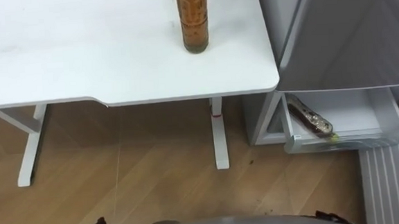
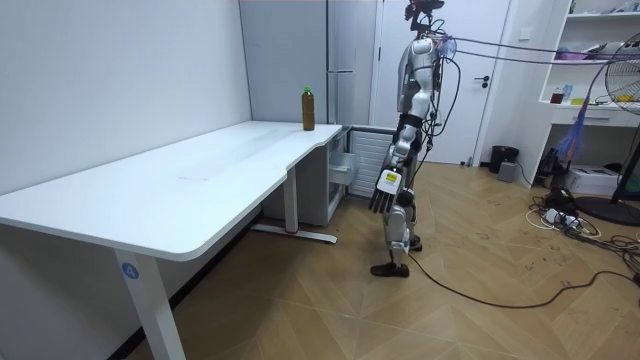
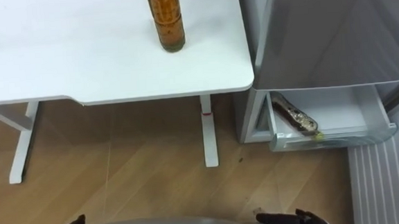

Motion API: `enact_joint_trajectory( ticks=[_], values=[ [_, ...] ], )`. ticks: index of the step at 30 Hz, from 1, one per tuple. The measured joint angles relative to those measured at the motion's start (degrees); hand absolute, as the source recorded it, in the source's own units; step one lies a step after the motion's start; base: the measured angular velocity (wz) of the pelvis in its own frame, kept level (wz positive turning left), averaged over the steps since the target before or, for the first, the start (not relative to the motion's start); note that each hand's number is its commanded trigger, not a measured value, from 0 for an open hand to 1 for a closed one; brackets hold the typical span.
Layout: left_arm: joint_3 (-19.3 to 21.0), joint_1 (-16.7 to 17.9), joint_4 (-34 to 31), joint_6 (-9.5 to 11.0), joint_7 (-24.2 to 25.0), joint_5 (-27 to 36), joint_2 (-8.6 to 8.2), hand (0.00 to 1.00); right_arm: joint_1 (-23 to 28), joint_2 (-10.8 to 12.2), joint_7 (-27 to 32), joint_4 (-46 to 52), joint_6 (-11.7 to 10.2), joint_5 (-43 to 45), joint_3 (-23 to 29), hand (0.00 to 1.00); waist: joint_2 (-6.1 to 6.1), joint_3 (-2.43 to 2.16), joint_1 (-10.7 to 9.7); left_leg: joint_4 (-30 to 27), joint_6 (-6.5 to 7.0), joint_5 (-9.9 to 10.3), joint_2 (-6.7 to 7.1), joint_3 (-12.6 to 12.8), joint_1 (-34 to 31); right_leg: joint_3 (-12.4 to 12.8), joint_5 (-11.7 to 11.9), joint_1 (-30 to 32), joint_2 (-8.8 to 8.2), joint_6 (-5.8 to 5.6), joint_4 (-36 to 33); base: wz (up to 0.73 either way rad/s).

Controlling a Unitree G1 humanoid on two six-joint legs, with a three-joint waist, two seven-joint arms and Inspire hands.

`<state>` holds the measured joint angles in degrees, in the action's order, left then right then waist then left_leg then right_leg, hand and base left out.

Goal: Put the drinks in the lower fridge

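Left eye view: brown bottle [image 1: 195,22] stands upright on white table [image 1: 78,57].

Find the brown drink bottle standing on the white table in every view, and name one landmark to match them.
Left eye view: the brown drink bottle stands top centre, its top cut off.
Right eye view: the bottle stands at the top, left of centre.
Room view: the bottle stands upper middle, at the far end of the white table.
Shared landmark: the table's corner beside the grey fridge.
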<state>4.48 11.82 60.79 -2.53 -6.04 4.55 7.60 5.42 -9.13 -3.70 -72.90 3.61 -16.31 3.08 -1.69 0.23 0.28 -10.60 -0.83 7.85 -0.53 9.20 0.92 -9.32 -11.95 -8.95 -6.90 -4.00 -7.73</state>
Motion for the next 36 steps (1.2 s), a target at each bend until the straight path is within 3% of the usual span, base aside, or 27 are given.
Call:
enact_joint_trajectory(
  ticks=[8, 11, 18, 22, 24, 28, 30, 36],
  values=[
    [3.1, -0.3, -0.2, 0.0, -2.6, 8.3, -0.70, 0.00, -1.2, 0.0, 1.8, -0.2, 0.1, 2.9, -0.7, 0.00, 0.00, 0.14, 0.1, -0.1, 0.00, 0.1, -0.01, 0.0, 0.6, 0.0, 0.0, -0.7, 0.02, 0.00, -0.1, 0.00],
    [8.5, -0.9, -3.8, -0.6, -6.1, 11.2, -0.98, 0.00, -1.3, 0.0, 2.5, -0.1, 0.2, 3.3, -0.5, 0.00, 0.21, 0.33, 0.2, -2.0, -0.01, 1.2, -0.25, -0.1, 0.3, -0.1, -0.1, -1.0, 0.11, -0.04, 0.0, 0.00],
    [13.1, -2.4, -12.4, 2.9, -14.7, 20.8, -0.54, 0.00, -1.3, 0.0, 2.9, -0.9, -0.2, 4.7, 0.6, 0.00, 0.72, -0.15, 0.7, -2.9, 0.21, 2.1, -0.34, 0.1, 0.9, 0.4, -0.3, -1.5, -0.03, -0.28, -1.0, -0.04],
    [13.5, -2.4, -19.5, 4.0, -19.6, 20.8, -1.09, 0.00, -0.8, 0.0, 3.5, -0.8, -0.6, 5.1, 0.5, 0.00, 0.73, -0.16, 1.2, -2.9, 0.16, 2.1, -0.43, 0.0, 0.8, -0.3, -0.3, -1.5, 0.08, -0.26, -1.0, 0.02],
    [13.4, -2.7, -22.5, 6.8, -23.1, 20.7, -1.21, 0.00, -0.8, 0.0, 3.6, -0.8, -1.6, 5.9, 0.5, 0.00, 0.91, -0.16, 1.3, -3.0, 0.13, 2.1, -0.45, 0.0, 0.8, -0.7, -0.3, -1.5, 0.08, -0.25, -1.1, 0.00],
    [13.3, -2.9, -28.8, 8.4, -28.6, 19.9, -1.19, 0.00, 0.0, 0.0, 4.0, -0.3, -2.5, 6.0, 0.4, 0.00, 1.11, -0.17, 1.5, -3.0, 0.08, 2.2, -0.53, -0.1, 0.7, -0.9, -0.3, -1.4, 0.13, -0.21, -1.1, 0.00],
    [13.3, -2.9, -34.4, 10.1, -31.3, 16.3, -1.16, 0.00, 0.2, 0.0, 4.2, -0.3, -3.3, 6.8, 0.4, 0.00, 1.16, -0.18, 1.5, -3.0, 0.00, 2.2, -0.59, -0.3, 0.6, -1.0, -0.3, -1.4, 0.22, -0.20, -1.1, 0.00],
    [13.1, -3.0, -48.3, 12.8, -33.4, 11.4, -1.10, 0.00, 0.4, 0.1, 3.8, -0.5, -4.8, 7.6, 0.4, 0.00, 1.14, -0.23, 1.2, -3.0, -0.01, 2.2, -0.59, -0.6, 0.4, -1.8, -0.2, -1.4, 0.22, -0.19, -1.0, 0.03]
  ],
)
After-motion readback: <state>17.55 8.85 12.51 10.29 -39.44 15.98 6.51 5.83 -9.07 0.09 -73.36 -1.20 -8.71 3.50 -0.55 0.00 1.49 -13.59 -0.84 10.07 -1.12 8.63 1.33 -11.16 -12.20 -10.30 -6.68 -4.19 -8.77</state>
